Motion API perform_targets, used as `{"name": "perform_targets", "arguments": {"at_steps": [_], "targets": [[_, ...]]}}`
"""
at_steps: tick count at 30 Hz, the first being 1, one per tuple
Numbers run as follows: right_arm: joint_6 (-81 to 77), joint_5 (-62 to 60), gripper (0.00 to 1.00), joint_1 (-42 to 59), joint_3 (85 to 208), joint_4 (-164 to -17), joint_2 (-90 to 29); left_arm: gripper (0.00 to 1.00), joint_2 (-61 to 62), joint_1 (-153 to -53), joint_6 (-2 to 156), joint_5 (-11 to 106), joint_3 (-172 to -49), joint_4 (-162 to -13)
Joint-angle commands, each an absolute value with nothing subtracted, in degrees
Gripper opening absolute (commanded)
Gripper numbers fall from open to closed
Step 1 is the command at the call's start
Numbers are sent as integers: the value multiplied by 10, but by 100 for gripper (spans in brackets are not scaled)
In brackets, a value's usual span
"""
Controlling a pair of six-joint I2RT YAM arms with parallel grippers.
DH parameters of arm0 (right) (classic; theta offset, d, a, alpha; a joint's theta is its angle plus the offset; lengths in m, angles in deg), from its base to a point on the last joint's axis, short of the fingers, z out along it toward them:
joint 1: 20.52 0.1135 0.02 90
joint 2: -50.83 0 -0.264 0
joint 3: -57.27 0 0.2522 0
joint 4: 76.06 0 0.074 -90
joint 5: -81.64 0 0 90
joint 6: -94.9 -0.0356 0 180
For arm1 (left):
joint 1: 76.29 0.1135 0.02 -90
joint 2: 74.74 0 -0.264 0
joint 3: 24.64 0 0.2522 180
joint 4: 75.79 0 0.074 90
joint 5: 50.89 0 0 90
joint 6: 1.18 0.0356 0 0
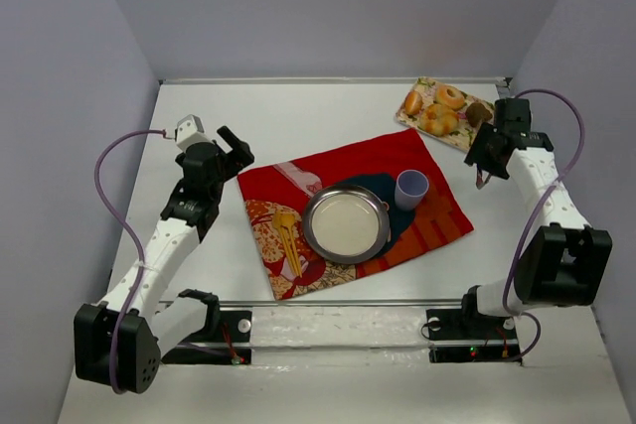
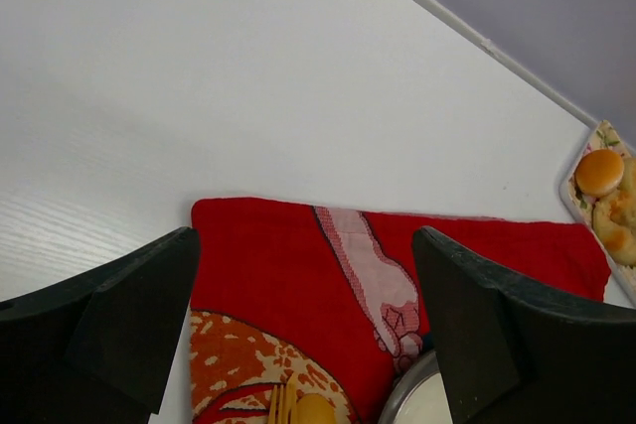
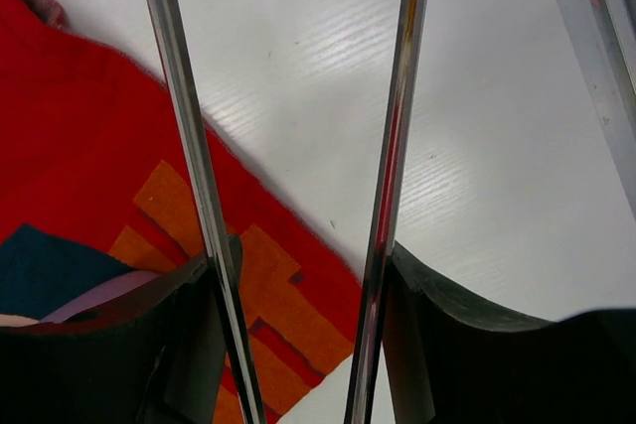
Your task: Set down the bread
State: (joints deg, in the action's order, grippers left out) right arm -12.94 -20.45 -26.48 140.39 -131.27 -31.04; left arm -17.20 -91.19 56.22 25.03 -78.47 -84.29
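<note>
Bread sits on the tray by the far edge; left pincer released, right pincer grasping tongs (spread).

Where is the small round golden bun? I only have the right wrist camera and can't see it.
Observer: The small golden bun lies on the floral rectangular tray at the table's far right corner, at its left end, beside the golden ring bagel.
Operator: What's the left hand doing?
Observer: The left hand is open and empty, near the red cloth's far left corner.
Operator: What's on the cloth?
Observer: A round metal plate mid-cloth, holding nothing.
</note>
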Motion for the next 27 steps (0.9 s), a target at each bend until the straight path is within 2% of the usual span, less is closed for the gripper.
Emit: {"name": "perform_targets", "arguments": {"at_steps": [1, 16, 27], "targets": [[-128, -190, 64, -278, 1410, -1317, -313, 99, -159, -893, 566, 295, -782, -807], [-116, -144, 62, -294, 1444, -1296, -407, 99, -187, -883, 563, 293, -763, -801], [-121, -160, 60, -294, 1485, -1288, -475, 99, -171, -881, 559, 288, -766, -801]]}}
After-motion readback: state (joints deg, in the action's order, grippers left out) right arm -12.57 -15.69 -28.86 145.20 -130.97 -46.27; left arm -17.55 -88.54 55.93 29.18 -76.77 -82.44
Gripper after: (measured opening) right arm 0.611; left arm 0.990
